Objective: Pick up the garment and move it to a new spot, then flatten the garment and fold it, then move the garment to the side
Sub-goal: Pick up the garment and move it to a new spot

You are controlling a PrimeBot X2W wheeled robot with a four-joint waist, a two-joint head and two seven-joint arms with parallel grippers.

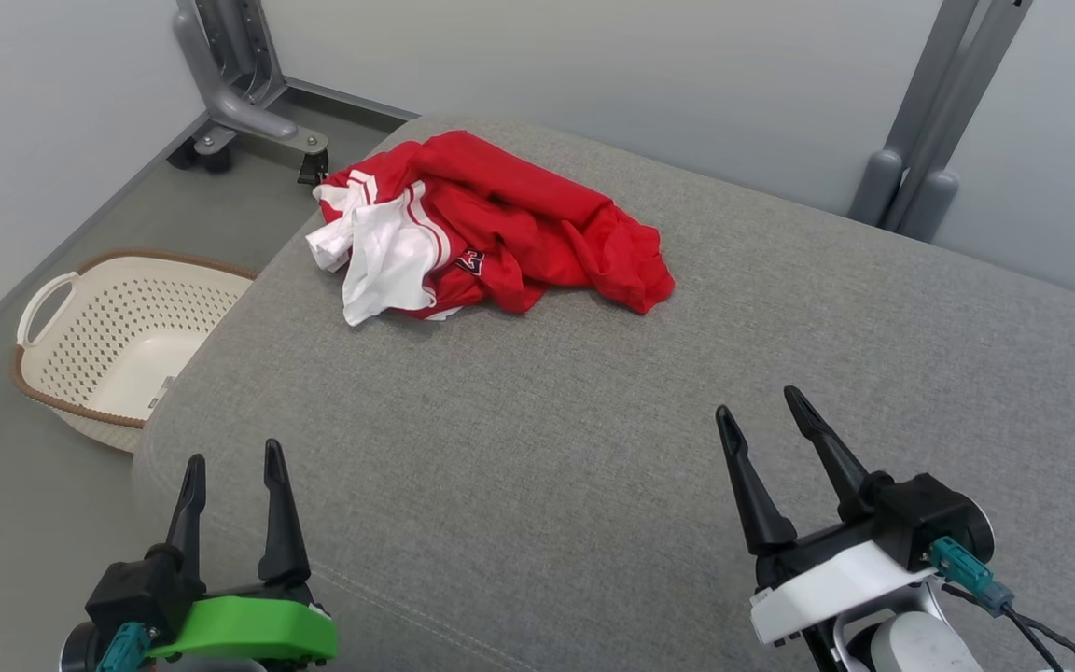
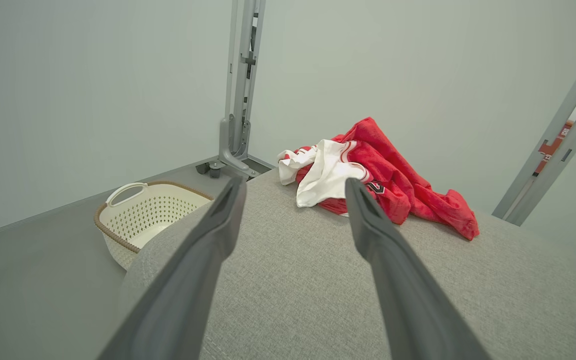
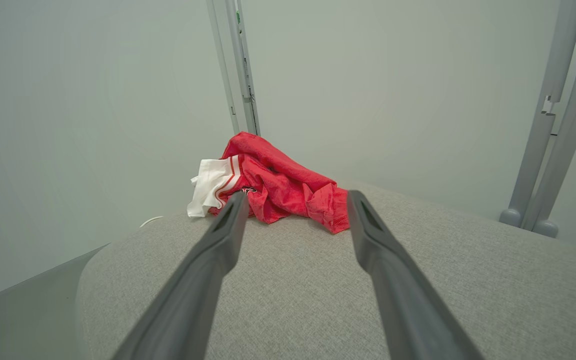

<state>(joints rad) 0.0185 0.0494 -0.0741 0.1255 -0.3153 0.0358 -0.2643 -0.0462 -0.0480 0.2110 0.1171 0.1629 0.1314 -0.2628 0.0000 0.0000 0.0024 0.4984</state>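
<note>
Left of cushion [image 2: 318,300], basket [image 2: 138,215], garment [image 2: 393,175] atop

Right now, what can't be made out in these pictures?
- Garment: crumpled in every view; folds hide its shape and most of its dark emblem.
- Basket: head and left wrist views; the grey cushion hides one side.
- Left gripper: head view; bottom edge cuts its base.

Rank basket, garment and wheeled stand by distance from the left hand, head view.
1. Basket: on the floor, just left of and ahead of the left hand.
2. Garment: crumpled on the far part of the cushion, ahead and to the right.
3. Wheeled stand: on the floor beyond the garment, by the wall.
</note>
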